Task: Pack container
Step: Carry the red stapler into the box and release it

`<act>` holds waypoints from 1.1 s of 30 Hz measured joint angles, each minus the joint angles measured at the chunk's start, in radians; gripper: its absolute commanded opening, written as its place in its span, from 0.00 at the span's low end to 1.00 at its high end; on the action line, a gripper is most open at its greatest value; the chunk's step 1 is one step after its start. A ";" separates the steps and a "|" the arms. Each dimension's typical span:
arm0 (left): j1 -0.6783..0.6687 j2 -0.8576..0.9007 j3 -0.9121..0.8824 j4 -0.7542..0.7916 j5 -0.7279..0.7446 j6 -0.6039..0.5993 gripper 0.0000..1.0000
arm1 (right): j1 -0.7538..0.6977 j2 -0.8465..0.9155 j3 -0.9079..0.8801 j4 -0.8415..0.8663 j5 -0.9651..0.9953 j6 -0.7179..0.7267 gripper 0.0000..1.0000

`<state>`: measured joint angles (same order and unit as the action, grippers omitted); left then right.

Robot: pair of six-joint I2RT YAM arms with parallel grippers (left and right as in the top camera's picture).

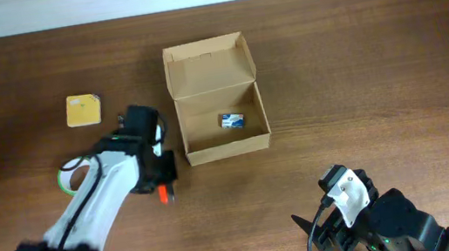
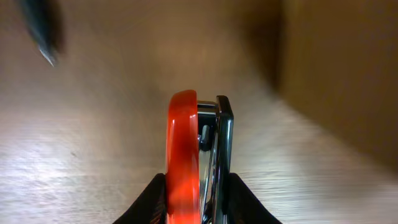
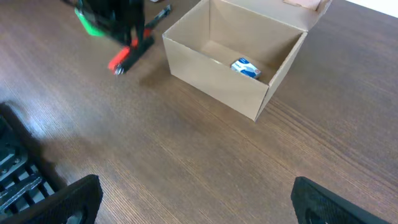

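Left tool clamps a red-and-metal item beside the open container

On the brown desk (image 1: 373,52) the tan container (image 1: 228,149) sits mid-desk towards the far edge, flap lid tipped back and mouth open; the left tool (image 1: 159,172) is just beside its left wall, fingers narrowed tight on a slim red-and-metal item (image 2: 182,155); at the near right the right tool (image 3: 199,199) is spread wide, holding nothing; a yellow pad (image 1: 82,110) lies well left of the box, and a small blue-and-white packet (image 1: 233,121) rests on the container floor
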<state>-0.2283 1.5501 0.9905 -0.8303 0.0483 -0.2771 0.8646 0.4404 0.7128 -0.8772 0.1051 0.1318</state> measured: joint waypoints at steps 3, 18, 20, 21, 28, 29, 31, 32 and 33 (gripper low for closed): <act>0.000 -0.077 0.047 0.002 0.011 0.000 0.04 | 0.000 0.000 0.000 0.000 0.000 0.000 0.99; -0.079 -0.137 0.264 0.230 0.125 0.005 0.05 | 0.000 0.000 0.000 0.000 0.000 0.000 0.99; -0.098 -0.122 0.282 0.249 0.129 0.005 0.05 | 0.000 0.000 0.000 0.000 0.000 0.000 0.99; -0.107 -0.109 0.289 0.255 0.130 0.005 0.05 | 0.000 0.000 0.000 0.000 0.000 0.000 0.99; -0.148 0.056 0.309 0.267 0.136 0.035 0.05 | 0.000 0.000 0.000 0.000 0.000 0.000 0.99; -0.152 0.083 0.312 0.266 0.136 0.044 0.05 | 0.000 0.000 0.000 0.000 0.000 0.000 0.99; -0.162 0.133 0.319 0.264 0.135 0.070 0.05 | 0.000 0.000 0.000 0.000 0.000 0.000 0.99; -0.167 0.152 0.324 0.262 0.135 0.080 0.05 | 0.000 0.000 0.000 0.000 0.000 -0.001 0.99; -0.173 0.171 0.331 0.258 0.135 0.094 0.05 | 0.000 0.000 0.000 0.000 0.000 0.000 0.99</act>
<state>-0.4011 1.7206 1.3216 -0.5720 0.1837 -0.1833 0.8646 0.4404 0.7128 -0.8776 0.1051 0.1318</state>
